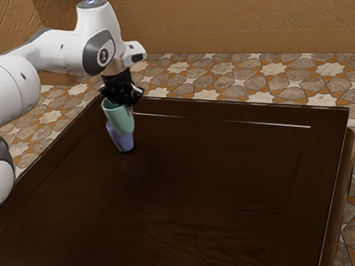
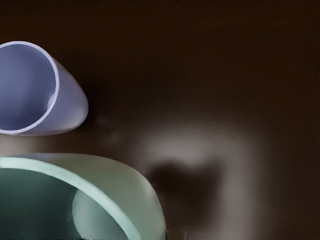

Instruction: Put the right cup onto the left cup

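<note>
My gripper (image 1: 128, 104) holds the green cup (image 1: 120, 118) by its rim side, off the table. Just below the green cup in the exterior view, and partly hidden by it, the purple cup (image 1: 121, 138) stands on the table. In the wrist view, the green cup (image 2: 135, 187) looms large at the lower edge with its mouth toward the camera. Beside it the purple cup (image 2: 71, 102) is seen with its mouth open and uncovered; the two rims are apart there.
The dark wooden table (image 1: 193, 191) extends from the cups toward the exterior view's right and front. Its raised far edge (image 1: 247, 104) runs behind the cups, with the patterned tile floor (image 1: 263, 77) and a brown wall (image 1: 246, 9) beyond.
</note>
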Tool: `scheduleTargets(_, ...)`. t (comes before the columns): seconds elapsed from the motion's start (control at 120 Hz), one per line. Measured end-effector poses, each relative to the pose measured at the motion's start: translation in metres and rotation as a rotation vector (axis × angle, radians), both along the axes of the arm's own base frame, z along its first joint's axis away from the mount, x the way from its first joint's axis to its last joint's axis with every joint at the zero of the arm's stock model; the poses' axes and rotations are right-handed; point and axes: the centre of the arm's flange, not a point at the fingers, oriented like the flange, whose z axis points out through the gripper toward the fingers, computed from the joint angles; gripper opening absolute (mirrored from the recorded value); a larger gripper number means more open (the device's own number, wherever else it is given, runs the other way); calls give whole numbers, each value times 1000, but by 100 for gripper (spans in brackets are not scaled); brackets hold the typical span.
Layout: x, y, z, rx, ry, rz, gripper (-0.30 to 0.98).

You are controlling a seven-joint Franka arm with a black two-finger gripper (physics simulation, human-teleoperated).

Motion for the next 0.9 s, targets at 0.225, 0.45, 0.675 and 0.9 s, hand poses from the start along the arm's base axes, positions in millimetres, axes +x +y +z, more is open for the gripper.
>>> scheduleTargets(0.225, 25, 2, -6, -15, 24, -1, -8)
scheduleTargets(0.45, 63, 13, -20, -37, -7, -11, -8)
scheduleTargets(0.675, 67, 34, -30, -32, 6, 8, -8)
scheduleTargets(0.9, 60, 83, -26, -30, 13, 53, -8)
